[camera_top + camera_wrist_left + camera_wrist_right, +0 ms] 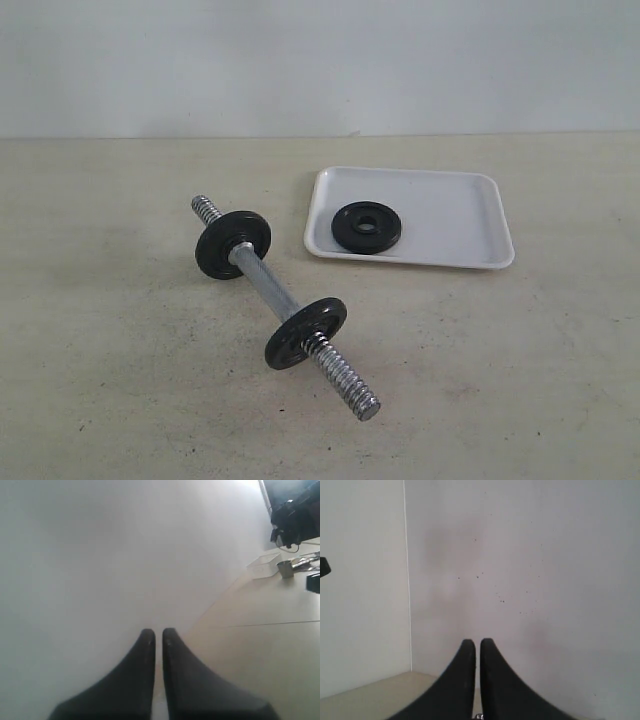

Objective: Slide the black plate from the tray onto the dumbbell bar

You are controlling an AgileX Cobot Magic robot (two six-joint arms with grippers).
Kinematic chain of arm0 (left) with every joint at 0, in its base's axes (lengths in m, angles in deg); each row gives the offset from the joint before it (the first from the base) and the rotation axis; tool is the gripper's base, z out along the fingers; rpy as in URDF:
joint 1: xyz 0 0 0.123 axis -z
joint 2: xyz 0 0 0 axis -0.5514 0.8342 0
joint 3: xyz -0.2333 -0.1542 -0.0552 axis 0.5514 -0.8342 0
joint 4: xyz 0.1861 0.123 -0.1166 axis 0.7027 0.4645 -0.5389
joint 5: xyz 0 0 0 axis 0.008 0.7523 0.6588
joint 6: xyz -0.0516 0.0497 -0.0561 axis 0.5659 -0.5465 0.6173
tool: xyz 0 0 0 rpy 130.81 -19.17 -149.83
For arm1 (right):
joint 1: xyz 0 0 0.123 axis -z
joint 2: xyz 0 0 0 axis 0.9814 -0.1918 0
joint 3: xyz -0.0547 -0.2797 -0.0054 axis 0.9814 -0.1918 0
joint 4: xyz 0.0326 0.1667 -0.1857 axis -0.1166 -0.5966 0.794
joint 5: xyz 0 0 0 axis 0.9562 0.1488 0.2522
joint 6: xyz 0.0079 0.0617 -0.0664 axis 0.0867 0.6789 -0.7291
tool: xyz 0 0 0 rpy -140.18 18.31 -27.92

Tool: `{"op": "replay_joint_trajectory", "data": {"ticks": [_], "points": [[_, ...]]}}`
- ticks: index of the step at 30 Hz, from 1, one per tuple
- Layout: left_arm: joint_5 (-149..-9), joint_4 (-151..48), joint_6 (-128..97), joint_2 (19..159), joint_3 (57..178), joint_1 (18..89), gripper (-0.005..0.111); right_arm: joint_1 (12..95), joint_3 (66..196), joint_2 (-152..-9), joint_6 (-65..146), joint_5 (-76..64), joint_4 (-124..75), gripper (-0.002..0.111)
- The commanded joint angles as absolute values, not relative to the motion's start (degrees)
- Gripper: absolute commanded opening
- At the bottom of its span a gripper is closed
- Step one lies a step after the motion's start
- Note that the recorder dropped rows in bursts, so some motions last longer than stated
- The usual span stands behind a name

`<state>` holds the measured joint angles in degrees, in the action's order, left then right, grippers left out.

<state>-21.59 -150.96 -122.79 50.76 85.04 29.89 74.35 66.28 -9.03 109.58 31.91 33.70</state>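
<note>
two black discs already sit on the dumbbell bar (285, 305). the black plate (366, 227) lies flat in the tray (460, 215), untouched. left gripper (158, 634) and right gripper (477, 644) are closed, empty, far away.

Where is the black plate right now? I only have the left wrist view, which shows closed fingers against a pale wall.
Observer: In the exterior view the black plate lies flat in the tray, toward its left end.
Operator: Is the dumbbell bar bare?
Observer: No. The dumbbell bar lies on the table and carries a far black disc and a near black disc.
Operator: What about the right gripper?
Observer: The right wrist view shows the right gripper shut on nothing, facing a wall.
</note>
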Motion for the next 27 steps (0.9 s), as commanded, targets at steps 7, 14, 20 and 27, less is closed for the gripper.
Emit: {"op": "replay_joint_trajectory", "data": {"ticks": [7,14,20,27], "points": [[-20.2,-143.1,-130.4,66.4,88.2,30.2,0.004,74.4,66.4,-8.9,111.6,31.5,38.0,0.002],[-24.9,-149.1,-126.6,76.3,91.6,30.2,0.004,74.4,66.4,-8.9,111.6,29.1,38.2,0.002],[-33.5,-151.4,-130.7,79.6,95.6,30.2,0.004,74.4,66.4,-8.9,114.0,29.0,41.4,0.002],[-35.7,-151.4,-130.7,80.0,102.2,30.2,0.004,74.4,66.4,-8.9,119.6,28.9,46.7,0.002]]}}
